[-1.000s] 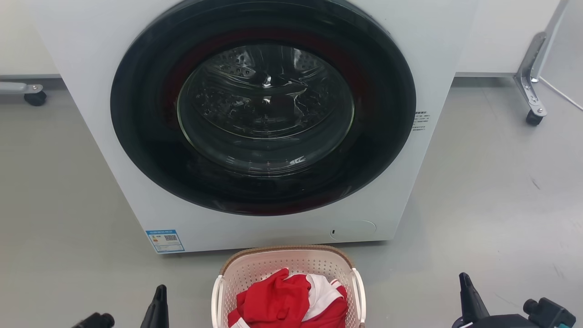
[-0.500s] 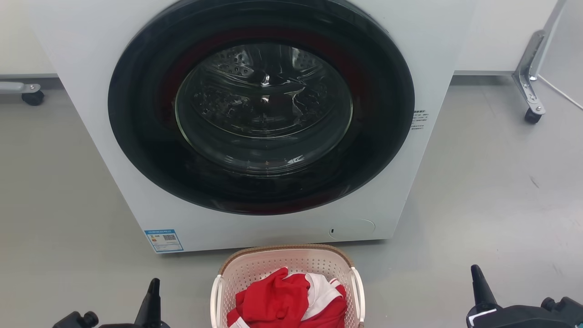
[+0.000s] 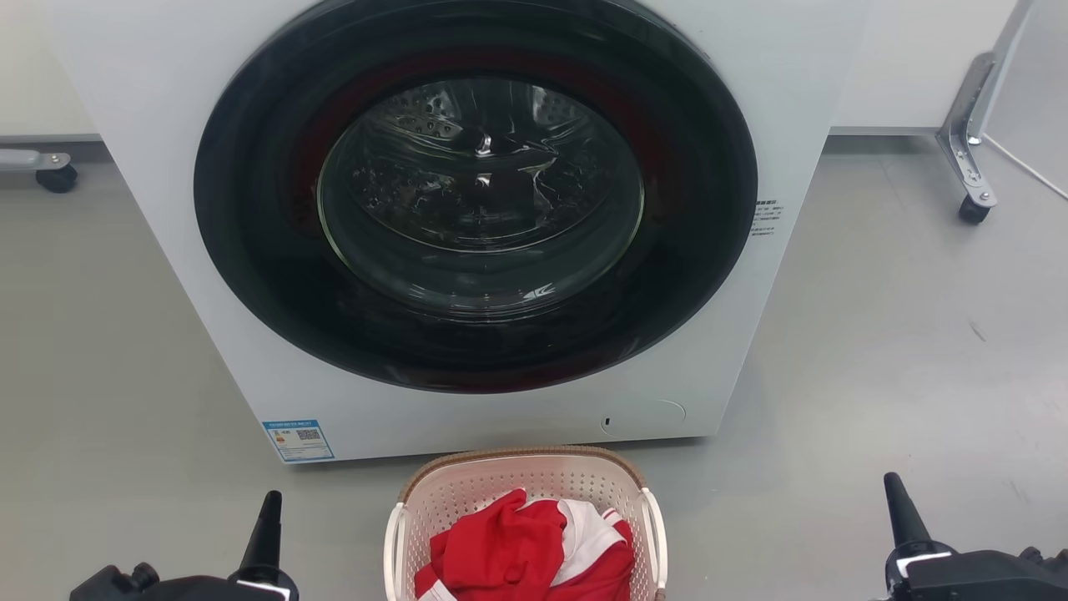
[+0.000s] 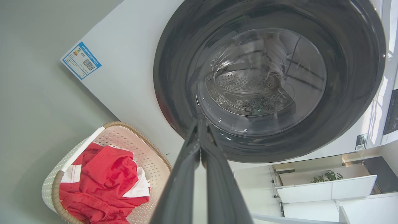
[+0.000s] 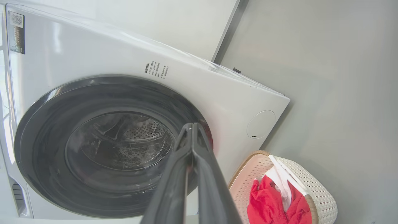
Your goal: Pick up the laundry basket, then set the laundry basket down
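The laundry basket (image 3: pixel 467 501), cream-white with perforated walls and a brown woven rim, stands on the floor just in front of the washing machine, at the bottom middle of the head view. Red and white clothes (image 3: pixel 517 555) lie in it. It also shows in the left wrist view (image 4: pixel 124 140) and the right wrist view (image 5: pixel 317 186). My left gripper (image 3: pixel 269 516) is at the lower left, well apart from the basket's left handle (image 3: pixel 392 547), fingers together and empty. At the lower right, my right gripper (image 3: pixel 899 505) is likewise shut with nothing in it, farther from the right handle (image 3: pixel 657 534).
A white front-loading washing machine (image 3: pixel 751 100) with a closed dark round door (image 3: pixel 476 192) rises right behind the basket. Grey floor (image 3: pixel 876 351) spreads on both sides. A wheeled metal frame leg (image 3: pixel 968 167) stands at the back right, another caster (image 3: pixel 54 177) at the back left.
Both grippers have spread outward, the left one further left and the right one further right, away from the basket. The head view has shifted slightly. The basket has stayed put.
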Controlling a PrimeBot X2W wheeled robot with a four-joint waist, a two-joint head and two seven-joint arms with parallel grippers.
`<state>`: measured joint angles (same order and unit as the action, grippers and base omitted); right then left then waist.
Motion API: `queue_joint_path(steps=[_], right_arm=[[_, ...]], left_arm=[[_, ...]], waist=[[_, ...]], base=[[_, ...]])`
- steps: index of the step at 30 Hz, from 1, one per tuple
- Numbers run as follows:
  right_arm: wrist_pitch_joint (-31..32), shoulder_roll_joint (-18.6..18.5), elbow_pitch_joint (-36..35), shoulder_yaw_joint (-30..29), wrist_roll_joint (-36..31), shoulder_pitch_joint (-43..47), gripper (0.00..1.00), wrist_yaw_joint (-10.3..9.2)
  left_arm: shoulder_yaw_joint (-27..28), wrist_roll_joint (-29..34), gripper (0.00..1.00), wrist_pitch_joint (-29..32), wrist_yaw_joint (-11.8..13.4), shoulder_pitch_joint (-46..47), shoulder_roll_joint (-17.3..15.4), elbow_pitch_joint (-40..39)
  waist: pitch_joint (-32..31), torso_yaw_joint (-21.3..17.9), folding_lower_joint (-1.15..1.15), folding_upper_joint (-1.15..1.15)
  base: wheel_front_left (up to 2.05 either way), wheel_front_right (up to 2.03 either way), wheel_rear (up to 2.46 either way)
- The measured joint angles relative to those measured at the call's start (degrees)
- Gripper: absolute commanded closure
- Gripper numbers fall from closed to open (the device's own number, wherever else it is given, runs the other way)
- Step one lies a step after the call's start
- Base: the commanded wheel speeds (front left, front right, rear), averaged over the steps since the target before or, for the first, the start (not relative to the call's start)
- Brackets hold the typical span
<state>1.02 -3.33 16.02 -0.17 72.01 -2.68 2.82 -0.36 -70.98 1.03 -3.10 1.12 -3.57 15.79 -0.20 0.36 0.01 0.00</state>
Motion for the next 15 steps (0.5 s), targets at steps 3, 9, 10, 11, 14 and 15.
queue_joint_path(steps=[3,9,10,11,14,15], right_arm=[[0.66,0.09,0.08,-0.85,2.01,-0.38,1.0,0.45],[1.92,0.3,0.41,-2.52,6.39,-0.56,1.0,1.31],[2.02,0.31,0.47,-2.78,7.28,-0.65,1.0,1.43],[2.14,0.34,0.52,-3.05,8.0,-0.74,1.0,1.67],[2.8,0.43,0.62,-3.86,10.02,-1.18,1.0,2.07],[3.03,0.44,0.64,-4.16,10.91,-1.38,1.0,2.3]], left_arm=[[0.54,-1.9,1.0,0.55,-0.45,0.12,0.1,0.15],[1.88,-6.75,1.0,1.94,-1.07,1.15,0.26,0.34],[2.03,-7.51,1.0,2.01,-1.53,1.18,0.32,0.37],[2.22,-8.17,1.0,2.26,-1.53,1.21,0.38,0.42],[2.91,-10.66,1.0,2.91,-2.1,1.4,0.49,0.55],[3.19,-11.36,1.0,3.0,-2.3,1.55,0.51,0.6]], waist=[[0.03,-0.04,0.0,0.0],[0.1,-0.12,0.0,0.0],[0.11,-0.13,0.0,0.0],[0.13,-0.15,0.0,0.0],[0.16,-0.19,0.0,0.0],[0.17,-0.2,0.0,0.0]], base=[[0.0,0.0,0.0],[0.0,0.0,0.0],[0.0,0.0,0.0],[0.0,0.0,0.0],[0.0,0.0,0.0],[0.0,0.0,0.0]])
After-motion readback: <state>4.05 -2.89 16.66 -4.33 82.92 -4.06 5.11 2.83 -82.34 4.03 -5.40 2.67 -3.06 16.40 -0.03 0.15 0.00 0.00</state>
